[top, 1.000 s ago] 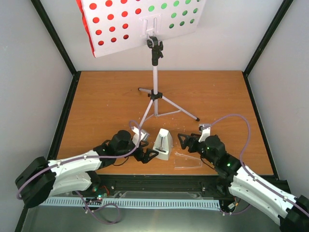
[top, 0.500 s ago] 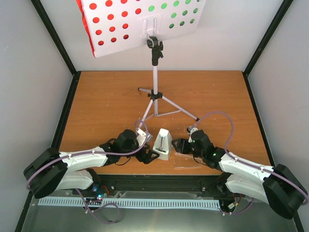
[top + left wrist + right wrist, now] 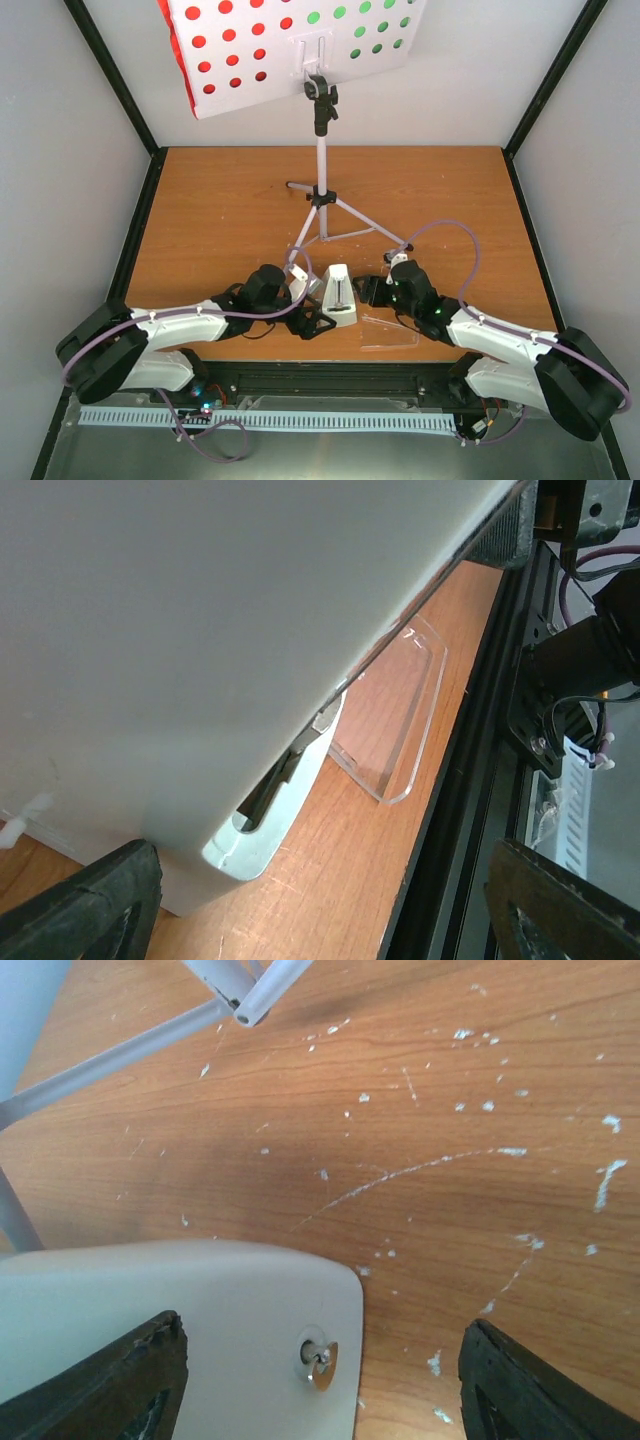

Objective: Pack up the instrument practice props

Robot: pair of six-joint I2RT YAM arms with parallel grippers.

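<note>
metronome [image 3: 338,297] just before music stand [image 3: 321,165]

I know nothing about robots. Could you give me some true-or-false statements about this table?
1. The metronome stands between the left gripper and the right gripper. True.
2. The clear cover is fitted on it. False: it lies flat on the table beside it.
3. The music stand is folded down. False: it stands upright.
4. A red sheet and a green sheet show through its holes. True.

1 stand [image 3: 321,150], 2 sheets [image 3: 198,42] — 1 metronome [image 3: 339,295], 1 cvr [image 3: 390,335].
</note>
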